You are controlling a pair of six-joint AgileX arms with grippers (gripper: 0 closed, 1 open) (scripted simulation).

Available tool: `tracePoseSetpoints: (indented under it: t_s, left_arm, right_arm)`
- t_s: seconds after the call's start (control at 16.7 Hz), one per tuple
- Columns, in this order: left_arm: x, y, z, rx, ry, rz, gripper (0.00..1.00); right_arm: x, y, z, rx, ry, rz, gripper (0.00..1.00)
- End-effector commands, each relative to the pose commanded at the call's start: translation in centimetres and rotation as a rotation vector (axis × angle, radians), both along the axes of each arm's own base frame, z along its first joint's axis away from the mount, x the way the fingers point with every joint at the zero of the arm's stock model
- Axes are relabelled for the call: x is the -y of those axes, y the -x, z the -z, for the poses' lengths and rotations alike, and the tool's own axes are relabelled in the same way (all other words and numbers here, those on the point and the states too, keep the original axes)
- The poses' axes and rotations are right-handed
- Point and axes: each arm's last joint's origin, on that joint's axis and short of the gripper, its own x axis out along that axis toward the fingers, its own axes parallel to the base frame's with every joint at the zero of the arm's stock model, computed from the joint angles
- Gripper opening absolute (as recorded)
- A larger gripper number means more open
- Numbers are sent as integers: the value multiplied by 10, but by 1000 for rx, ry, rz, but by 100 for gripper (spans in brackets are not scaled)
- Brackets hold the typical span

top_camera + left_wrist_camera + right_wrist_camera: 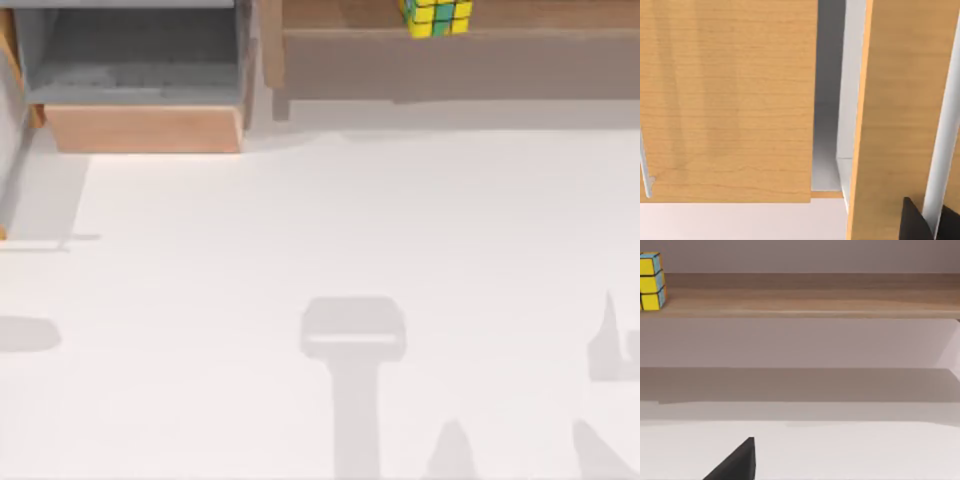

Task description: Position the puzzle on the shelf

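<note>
- Seeing the left gripper (914, 222) as a dark wedge in the left wrist view, hanging close in front of light wooden panels (725, 100); not being able to tell whether this claw is apart or together.
- Looking past it into a narrow grey gap (827, 100) running between two of those panels, with a pale strip of the table (740, 220) lying beneath them.
- Seeing the right gripper (737, 462) as a dark wedge in the right wrist view, hovering over the white table and facing the shelf (805, 295); again not being able to tell whether the claw is apart or together, and gripping nothing visible.
- Finding the puzzle (650, 281) well apart from that gripper, resting upright on the shelf's light-brown ledge, showing yellow and blue squares with dark grid lines.
- Finding the same puzzle (435, 15) in the top view at the far edge of the table, sitting on the shelf (450, 60) behind its darker brown front face, to the right of the wooden side post (272, 50).
- Noting the grey-lined box compartment (140, 60) with its light wooden front standing at the far left, just beside the side post, well apart from the puzzle.
- Noting soft grey shadows (352, 340) lying across the near part of the white table.
</note>
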Motion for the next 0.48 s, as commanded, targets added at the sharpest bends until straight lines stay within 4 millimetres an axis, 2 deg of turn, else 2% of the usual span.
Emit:
tracePoseSetpoints:
  t_s: [0.24, 0.48]
  left_arm:
    - [1, -37, -2, 6, -4, 0, 0]
    - [2, -43, -2, 4, 0, 0, 0]
  right_arm:
    - [0, 0, 0, 0, 0, 0, 100]
    - [0, 0, 0, 0, 0, 0, 100]
